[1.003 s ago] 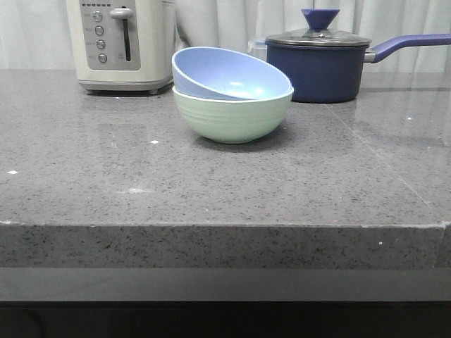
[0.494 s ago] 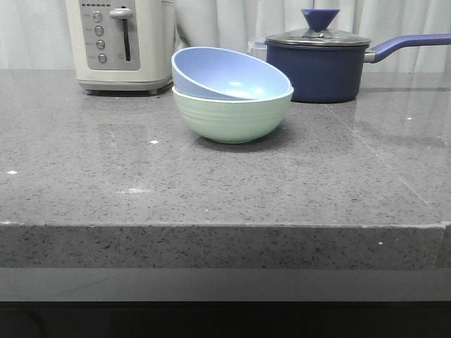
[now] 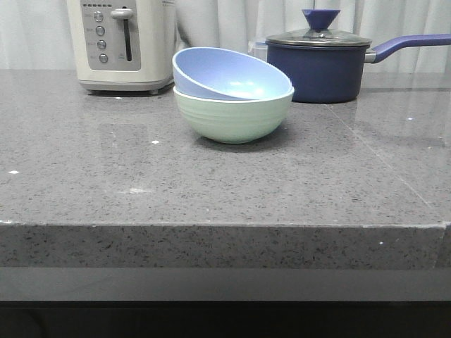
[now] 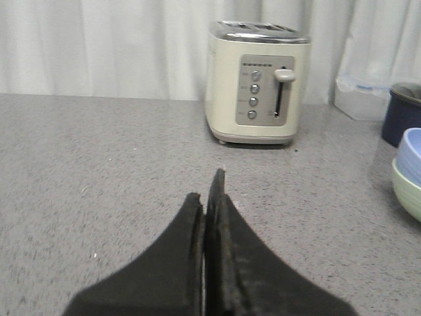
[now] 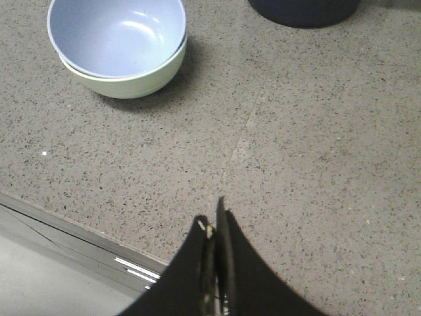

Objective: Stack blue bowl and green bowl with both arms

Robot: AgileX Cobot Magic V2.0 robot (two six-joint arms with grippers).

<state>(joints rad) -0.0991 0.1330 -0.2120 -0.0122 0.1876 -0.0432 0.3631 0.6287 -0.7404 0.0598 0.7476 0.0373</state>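
Two bowls sit nested on a grey speckled countertop (image 3: 211, 190), the largest surface in the scene, which runs to a thick front edge. At its back left stands a cream toaster (image 3: 121, 44) with a row of round buttons and a lever; at back right, a dark navy saucepan (image 3: 320, 70) with a glass lid and a blue handle reaching right. Between them, a little forward, the green bowl (image 3: 232, 118) stands upright on the counter. The blue bowl (image 3: 225, 74) lies inside it, tilted, its rim raised on the toaster side and dipped toward the saucepan. The left gripper (image 4: 209, 197) hangs over bare counter facing the toaster, its black fingers pressed together with nothing between them, the bowls just at the edge of its view. The right gripper (image 5: 214, 220) hovers near the counter's front edge, well apart from the bowls, its fingers likewise closed on nothing.
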